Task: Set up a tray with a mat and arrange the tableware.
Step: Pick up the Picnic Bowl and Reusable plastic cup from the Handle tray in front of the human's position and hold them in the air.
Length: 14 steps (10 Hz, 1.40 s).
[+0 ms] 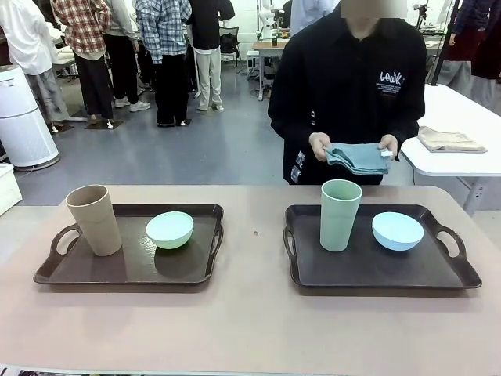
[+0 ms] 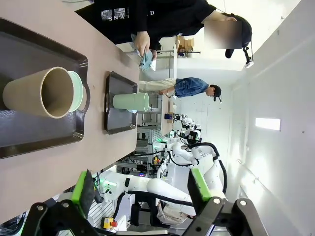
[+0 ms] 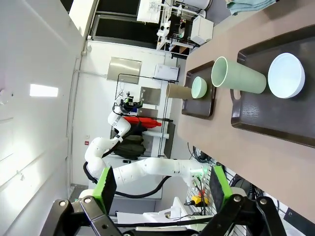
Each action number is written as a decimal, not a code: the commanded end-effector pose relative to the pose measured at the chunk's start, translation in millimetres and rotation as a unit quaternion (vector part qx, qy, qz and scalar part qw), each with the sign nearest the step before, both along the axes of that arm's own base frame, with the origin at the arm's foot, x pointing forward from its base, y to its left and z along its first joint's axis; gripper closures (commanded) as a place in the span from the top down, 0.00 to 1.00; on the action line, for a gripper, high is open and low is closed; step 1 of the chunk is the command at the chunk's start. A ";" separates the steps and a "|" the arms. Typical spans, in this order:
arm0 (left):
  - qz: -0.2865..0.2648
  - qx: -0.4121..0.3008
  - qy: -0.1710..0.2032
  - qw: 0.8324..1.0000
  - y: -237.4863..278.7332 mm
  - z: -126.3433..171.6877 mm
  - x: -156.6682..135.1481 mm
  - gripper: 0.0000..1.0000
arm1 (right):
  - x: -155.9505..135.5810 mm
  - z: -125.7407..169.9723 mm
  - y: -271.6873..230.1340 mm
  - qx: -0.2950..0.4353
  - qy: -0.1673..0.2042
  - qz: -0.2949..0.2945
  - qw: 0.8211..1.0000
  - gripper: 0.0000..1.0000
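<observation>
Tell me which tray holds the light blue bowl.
The right dark brown tray, with the pale green plastic tumbler; the left tray's bowl is mint green.

The tan table (image 1: 250, 329) lies bare along its near edge and in the strip between the dark brown handled plastic left tray (image 1: 86, 270) and the matching right tray (image 1: 368, 270). A tall tan plastic tumbler (image 1: 94, 221) and a mint green round bowl (image 1: 170, 229) stand apart on the left tray. A tall pale green tumbler (image 1: 340, 215) and a light blue bowl (image 1: 398, 231) stand apart on the right. Beyond the far edge, a person's hands (image 1: 319, 145) hold a folded teal cloth (image 1: 358, 157).

white print (image 1: 391, 79) on person's black top (image 1: 344, 70), not legible
</observation>
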State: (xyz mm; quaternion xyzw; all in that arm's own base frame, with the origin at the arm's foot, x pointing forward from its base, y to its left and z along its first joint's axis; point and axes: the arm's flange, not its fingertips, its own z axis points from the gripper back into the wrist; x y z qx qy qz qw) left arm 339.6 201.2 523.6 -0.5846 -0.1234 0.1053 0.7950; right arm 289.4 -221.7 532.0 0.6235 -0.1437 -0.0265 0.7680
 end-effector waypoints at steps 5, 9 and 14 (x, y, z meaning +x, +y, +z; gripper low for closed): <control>0.011 -0.002 -0.007 1.000 -4.7 1.2 -1.4 1.00 | 0.4 -2.5 3.2 0.001 -0.007 -0.008 1.000 1.00; 0.011 -0.002 -0.007 1.000 -4.7 1.2 -1.4 1.00 | 0.4 -2.5 3.2 0.001 -0.007 -0.008 1.000 1.00; 0.011 -0.002 -0.007 1.000 -4.7 1.2 -1.4 1.00 | 0.4 -2.5 3.2 0.001 -0.007 -0.008 1.000 1.00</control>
